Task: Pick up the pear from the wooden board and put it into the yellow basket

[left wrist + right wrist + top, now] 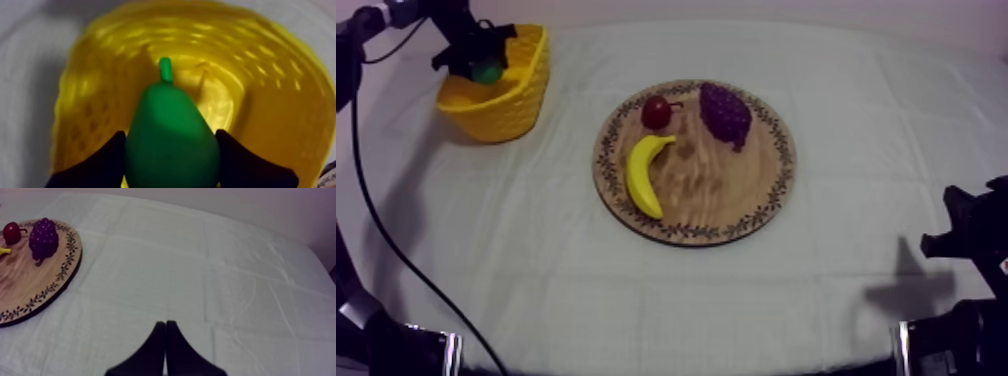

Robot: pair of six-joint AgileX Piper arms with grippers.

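Pear [169, 131] within left tool [170, 135], above yellow basket [280, 100].

Upper left of frame: yellow basket [501, 100], mouth blocked by left gripper [170, 147] clamped round pear [488, 73]. Centre: wooden board [736, 190]; banana [646, 175], small red fruit [656, 112] and grapes [725, 113] crowd its left and upper parts, lower right bare. Open cloth [636, 300] between basket and board, along lower frame, whole right side. Right gripper [165, 325], fingers together, over bare cloth, apart from board.
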